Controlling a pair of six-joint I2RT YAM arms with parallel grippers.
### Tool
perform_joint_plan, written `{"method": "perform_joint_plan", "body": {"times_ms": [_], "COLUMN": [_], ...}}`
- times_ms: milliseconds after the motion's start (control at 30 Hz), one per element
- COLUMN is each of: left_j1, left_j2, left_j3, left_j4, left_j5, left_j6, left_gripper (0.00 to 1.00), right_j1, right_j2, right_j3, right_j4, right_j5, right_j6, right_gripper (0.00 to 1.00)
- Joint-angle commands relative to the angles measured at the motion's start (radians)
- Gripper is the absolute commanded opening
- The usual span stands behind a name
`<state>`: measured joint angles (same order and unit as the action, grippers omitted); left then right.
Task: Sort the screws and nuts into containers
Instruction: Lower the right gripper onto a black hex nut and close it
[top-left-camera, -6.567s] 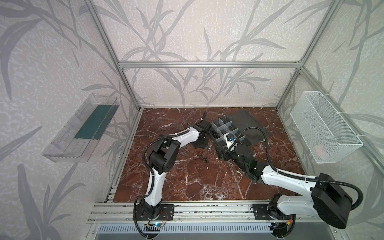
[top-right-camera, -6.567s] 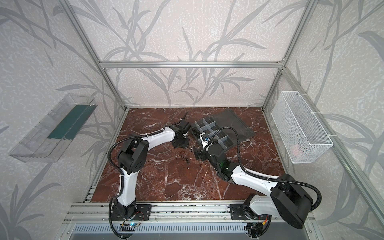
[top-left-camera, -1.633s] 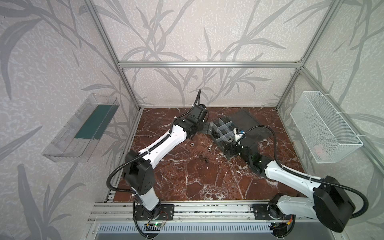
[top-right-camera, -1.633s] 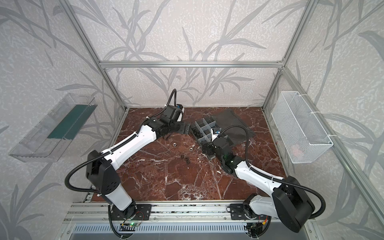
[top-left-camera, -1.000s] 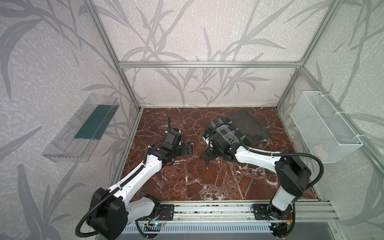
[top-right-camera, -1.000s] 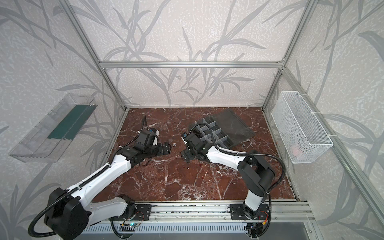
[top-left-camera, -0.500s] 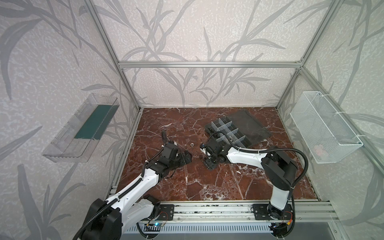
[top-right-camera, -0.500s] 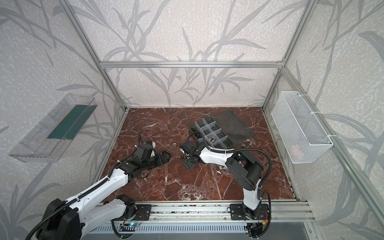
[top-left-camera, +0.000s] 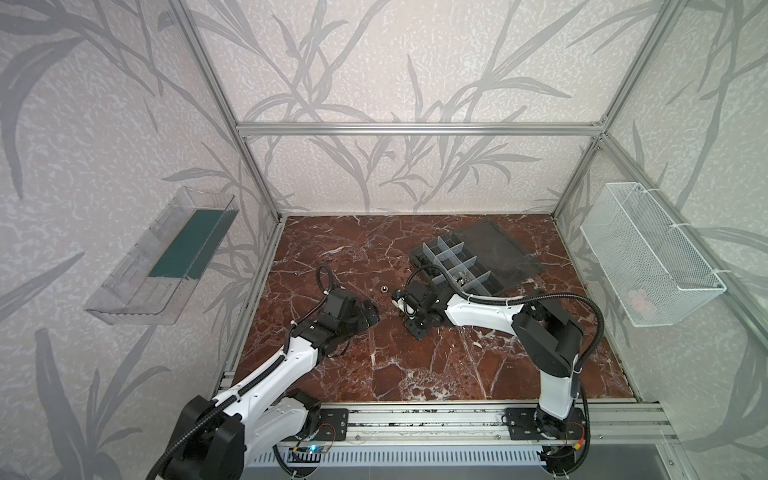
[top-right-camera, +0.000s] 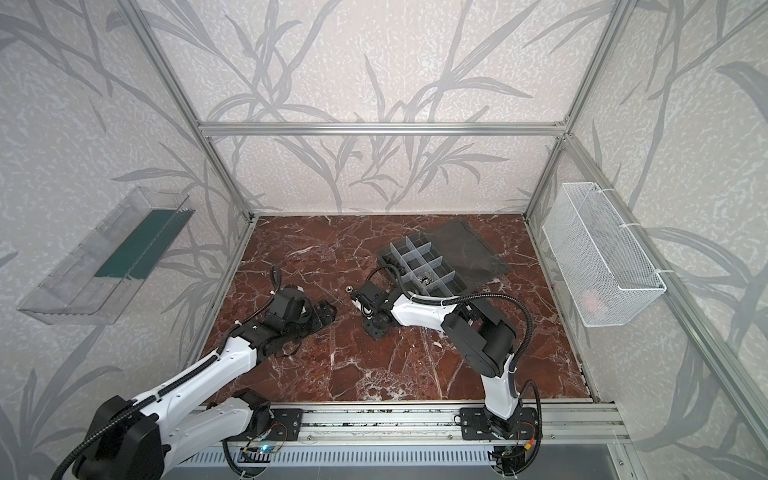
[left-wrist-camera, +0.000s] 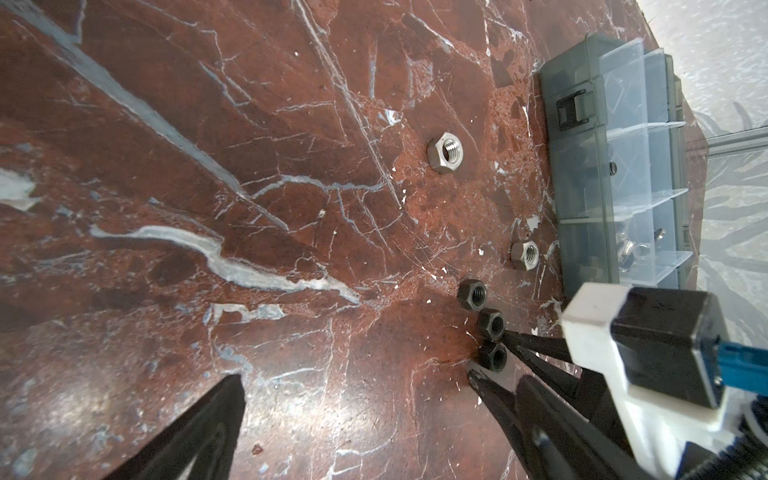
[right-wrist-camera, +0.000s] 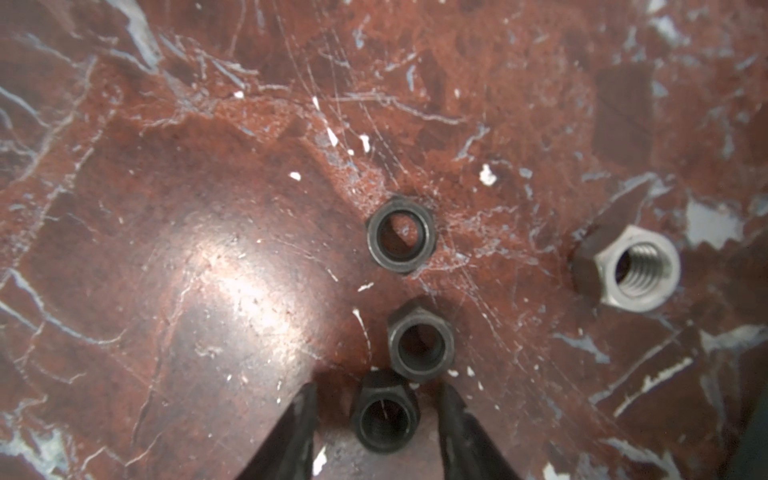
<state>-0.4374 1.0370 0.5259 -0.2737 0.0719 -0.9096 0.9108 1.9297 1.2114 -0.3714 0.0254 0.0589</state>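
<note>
Both top views show your right gripper (top-left-camera: 409, 306) has left the organizer box (top-left-camera: 453, 266) and come down to the worktop (top-left-camera: 415, 374) at mid-frame. Your left gripper (top-left-camera: 366, 316) has drawn back to centre-left, spread wide and empty. Right wrist view: the fingers (right-wrist-camera: 299, 415) sit apart, straddling the nearest black nut (right-wrist-camera: 386, 417), with a gap on each side.

I count three black nuts (left-wrist-camera: 490, 324) loose on the table (left-wrist-camera: 208, 124); two silver nuts (left-wrist-camera: 446, 156) loose too; one box (left-wrist-camera: 577, 199), its contents too small for me to count; one basket (top-left-camera: 648, 257); one tray (top-left-camera: 166, 249).
</note>
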Motion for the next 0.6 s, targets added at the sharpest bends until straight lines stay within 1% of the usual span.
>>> {"method": "perform_joint_plan", "body": {"times_ms": [0,100,167,233,333,433,567], "left_j1": [0.003,0.005,0.004,0.004,0.004,0.002,0.003], "left_j2": [-0.017,-0.012,-0.006,0.001,0.016,0.030,0.048], "left_j3": [0.003,0.009,0.016,0.018,0.016,0.017,0.026], "left_j4": [-0.018,-0.013,-0.009,0.011,0.065,0.099,0.129], "left_j5": [-0.029,-0.021,-0.003,0.037,0.116,0.161,0.209], "left_j6": [0.012,0.021,0.035,0.048,0.075,0.081,0.091], "left_gripper": [0.99,0.99,0.99,1.00,0.99,0.99,1.00], "right_j1": [0.005,0.005,0.005,0.005,0.005,0.004,0.000], "right_j2": [0.025,0.030,0.034,0.032,0.022,-0.004,-0.054], "right_j3": [0.012,0.017,0.019,0.021,0.016,0.000,-0.035], "right_j4": [-0.052,-0.054,-0.058,-0.059,-0.055,-0.037,0.000], "right_j5": [0.021,0.025,0.025,0.029,0.043,0.067,0.095], "right_j6": [0.000,-0.001,0.000,0.001,0.000,0.002,0.005], "right_gripper": [0.38,0.30,0.26,0.22,0.18,0.14,0.12]}}
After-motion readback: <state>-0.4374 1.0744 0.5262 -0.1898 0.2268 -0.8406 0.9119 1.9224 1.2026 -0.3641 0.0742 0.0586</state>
